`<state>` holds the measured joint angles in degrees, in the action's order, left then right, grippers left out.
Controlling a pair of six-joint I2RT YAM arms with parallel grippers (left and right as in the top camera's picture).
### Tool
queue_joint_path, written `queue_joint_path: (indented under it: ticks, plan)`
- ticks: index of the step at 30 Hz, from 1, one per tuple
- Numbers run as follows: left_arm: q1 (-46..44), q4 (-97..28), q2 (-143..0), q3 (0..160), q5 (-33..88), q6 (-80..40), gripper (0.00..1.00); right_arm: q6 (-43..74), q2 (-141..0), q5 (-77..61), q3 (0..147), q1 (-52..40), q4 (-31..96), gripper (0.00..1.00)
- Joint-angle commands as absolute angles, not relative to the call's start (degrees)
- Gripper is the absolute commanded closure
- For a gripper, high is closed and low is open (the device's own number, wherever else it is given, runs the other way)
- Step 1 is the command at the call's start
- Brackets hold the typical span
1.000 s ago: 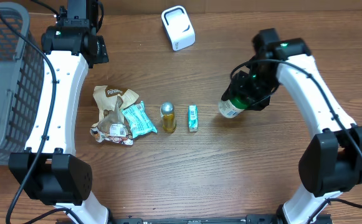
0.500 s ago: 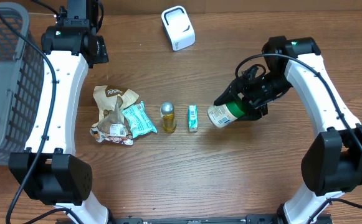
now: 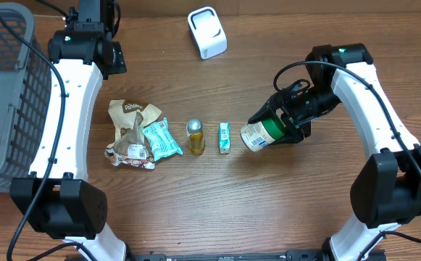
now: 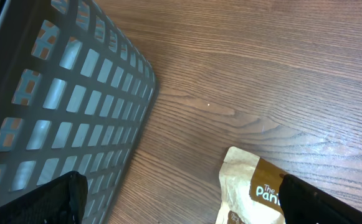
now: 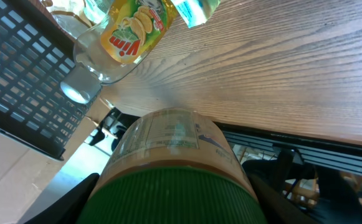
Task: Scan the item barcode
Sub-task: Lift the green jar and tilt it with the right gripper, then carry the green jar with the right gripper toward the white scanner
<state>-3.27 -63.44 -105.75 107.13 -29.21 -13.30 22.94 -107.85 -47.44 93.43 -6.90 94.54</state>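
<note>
My right gripper is shut on a jar with a green lid and a pale printed label. It holds the jar on its side above the table, base pointing left. In the right wrist view the jar fills the lower middle, its green lid between my right gripper fingers. The white barcode scanner stands at the back of the table, well away from the jar. My left gripper is open and holds nothing, above bare wood between the basket and a brown snack bag.
A row lies on the table left of the jar: brown snack bag, teal packet, yellow bottle, small teal box. A grey mesh basket stands at the left edge.
My right gripper has turned and come a little toward the front, tipping the jar from nearly upright onto its side. The left arm has not moved.
</note>
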Motion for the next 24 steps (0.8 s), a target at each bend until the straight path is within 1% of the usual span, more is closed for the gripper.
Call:
queue_joint_path:
  ticks: [1, 2, 17, 21, 24]
  plan:
    - [-3.4, -63.4, -104.7, 108.1, -30.0, -12.8, 0.0, 24.1, -107.3, -49.6, 94.8, -7.0, 94.7, 0.71]
    - [-3.4, -63.4, -104.7, 108.1, -30.0, -12.8, 0.0, 24.1, -107.3, -49.9, 94.8, -7.0, 94.7, 0.74]
    - [-3.4, -63.4, -104.7, 108.1, -30.0, -12.8, 0.0, 24.0, -107.3, -52.2, 94.8, -7.0, 94.4, 0.74]
    - [-3.4, -63.4, -104.7, 108.1, -30.0, -12.8, 0.0, 24.0, -107.3, -52.2, 94.8, -7.0, 94.4, 0.77]
    - [-3.4, -63.4, -104.7, 108.1, -30.0, -12.8, 0.01, 24.0, -107.3, -52.1, 94.8, -7.0, 94.2, 0.77]
